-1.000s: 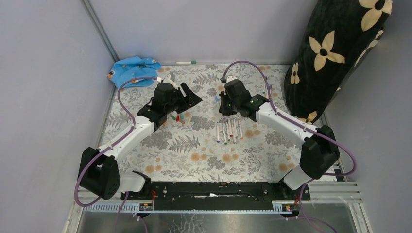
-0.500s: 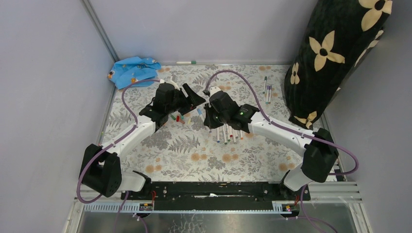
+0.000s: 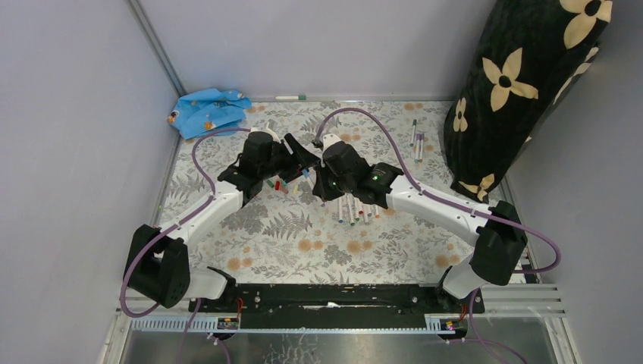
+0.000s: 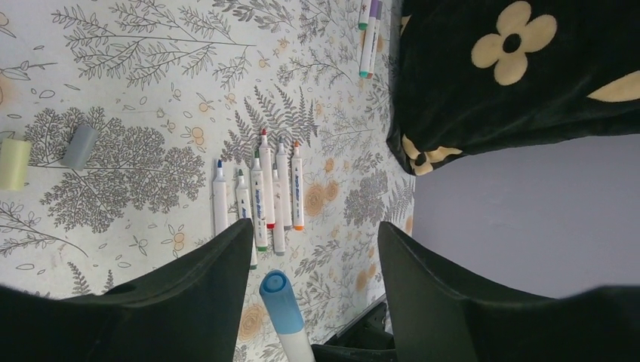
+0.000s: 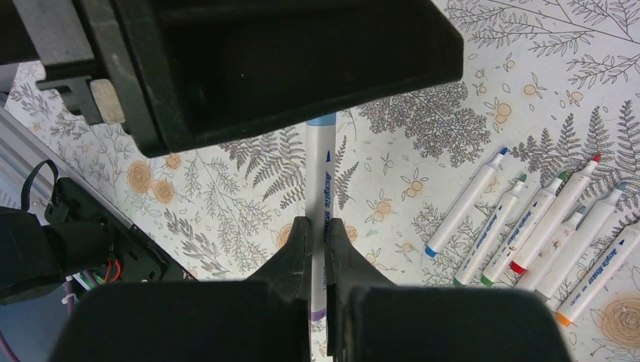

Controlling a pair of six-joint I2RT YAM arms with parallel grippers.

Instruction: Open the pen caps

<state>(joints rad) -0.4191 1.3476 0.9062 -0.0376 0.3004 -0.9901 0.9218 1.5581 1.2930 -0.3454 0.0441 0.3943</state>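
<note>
One pen is up off the table, and your right gripper has it: fingers closed tight on the white barrel, well below its capped end. The blue cap is on the pen, not pulled. It pokes up between the fingers of your left gripper, which are spread wide on either side of the cap with a gap on both sides, gripping nothing. From the top view both grippers meet nose to nose over the middle of the table, left gripper just beside right gripper.

The uncapped pens lie flat on the table in a tight side-by-side row, coloured tips showing: blue, green, red, orange among them. From above the row sits just under the right arm's wrist, partly covered by it.

Loose caps lie on the table near the left wrist; the left wrist view shows a pale yellow one and a grey one close together, apart from the row.

A few capped pens lie farther back on the right, near the black cushion with cream flowers that leans in the far right corner. A blue cloth is bunched in the far left corner. One more marker lies along the far edge by the wall.
</note>
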